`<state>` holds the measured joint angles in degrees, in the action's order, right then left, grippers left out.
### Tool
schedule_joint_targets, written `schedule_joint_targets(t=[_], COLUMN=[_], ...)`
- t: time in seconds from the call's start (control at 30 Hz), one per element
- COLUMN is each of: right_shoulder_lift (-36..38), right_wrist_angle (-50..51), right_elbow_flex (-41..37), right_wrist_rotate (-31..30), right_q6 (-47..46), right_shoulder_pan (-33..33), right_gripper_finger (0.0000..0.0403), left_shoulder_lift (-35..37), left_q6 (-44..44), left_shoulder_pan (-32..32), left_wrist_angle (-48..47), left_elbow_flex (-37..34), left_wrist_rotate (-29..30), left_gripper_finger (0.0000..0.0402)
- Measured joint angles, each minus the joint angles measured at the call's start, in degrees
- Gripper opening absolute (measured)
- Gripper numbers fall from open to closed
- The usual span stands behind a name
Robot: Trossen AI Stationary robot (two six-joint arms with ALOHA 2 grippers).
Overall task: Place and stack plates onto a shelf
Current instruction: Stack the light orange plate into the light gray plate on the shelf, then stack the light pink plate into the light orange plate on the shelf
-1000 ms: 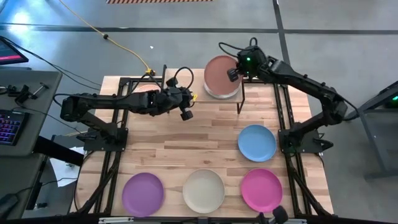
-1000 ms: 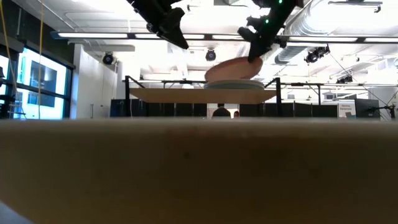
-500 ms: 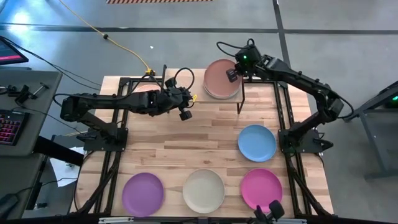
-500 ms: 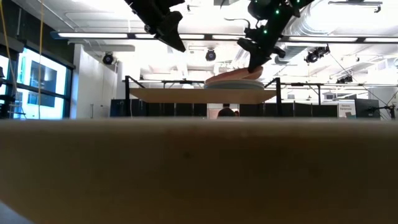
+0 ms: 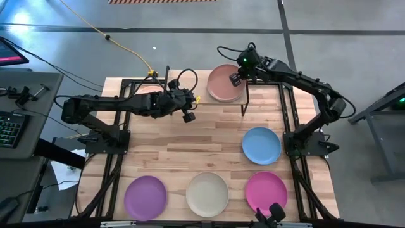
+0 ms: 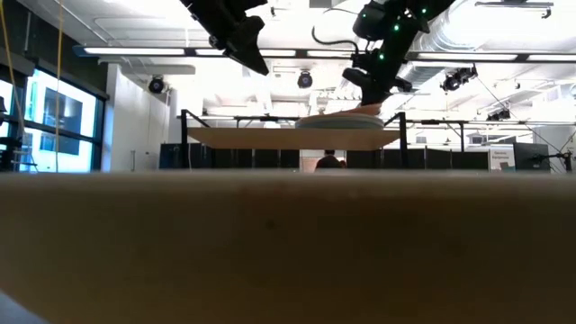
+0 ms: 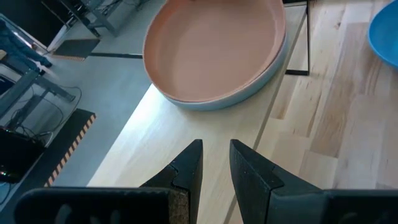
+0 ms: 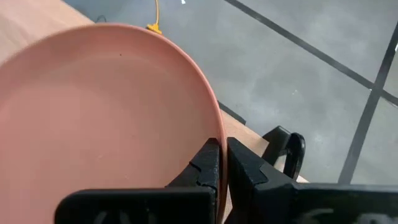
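Observation:
A peach plate (image 5: 223,83) lies on a pale grey-blue plate (image 7: 261,78), both on the right part of the shelf (image 5: 212,107) at the table's far edge. From the low view the stack (image 6: 337,119) sits on the shelf's wooden top (image 6: 270,138). My right gripper (image 5: 237,76) is shut on the peach plate's right rim. My left gripper (image 5: 190,109) hovers above the shelf's middle, left of the stack, touching nothing. Its fingers (image 7: 216,155) stand a narrow gap apart. My right gripper pinches the peach plate's rim (image 8: 214,134) on the plate's right side between its two fingers, one on the inner face and one outside. The fingers come from the table's right, slanting down. The plate is still slightly tilted, its right edge just above the plate below it.
On the tabletop lie a blue plate (image 5: 261,145) at the right, and a purple plate (image 5: 145,197), a cream plate (image 5: 207,194) and a magenta plate (image 5: 266,192) along the near edge. The shelf's left part (image 7: 186,134) shows bare wood.
My right gripper has moved down and slightly toward the near left, still shut on the peach plate's rim. The plate, tilted with its right edge raised a second ago, now lies nearly flat on the plate beneath it.

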<state>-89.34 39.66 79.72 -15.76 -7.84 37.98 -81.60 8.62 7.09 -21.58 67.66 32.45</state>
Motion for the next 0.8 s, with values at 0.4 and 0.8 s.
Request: schedule_joint_targets(t=[0.4, 0.8], right_shoulder_lift=[-0.72, 1.53], right_wrist_angle=[-0.02, 0.12], right_elbow_flex=[0.00, 0.15], right_wrist_rotate=[0.71, 2.76], right_q6=[0.82, 1.34], right_shoulder_pan=[-0.02, -0.13], right_gripper_finger=[0.0070, 0.0103], left_shoulder_lift=[0.00, 1.28], left_q6=[0.17, 0.20], left_shoulder_pan=[0.00, 1.65], left_wrist_angle=[-0.02, -5.63], left_elbow_flex=[0.00, 0.07], left_wrist_rotate=[0.00, 4.43], left_gripper_finger=[0.0072, 0.0072])
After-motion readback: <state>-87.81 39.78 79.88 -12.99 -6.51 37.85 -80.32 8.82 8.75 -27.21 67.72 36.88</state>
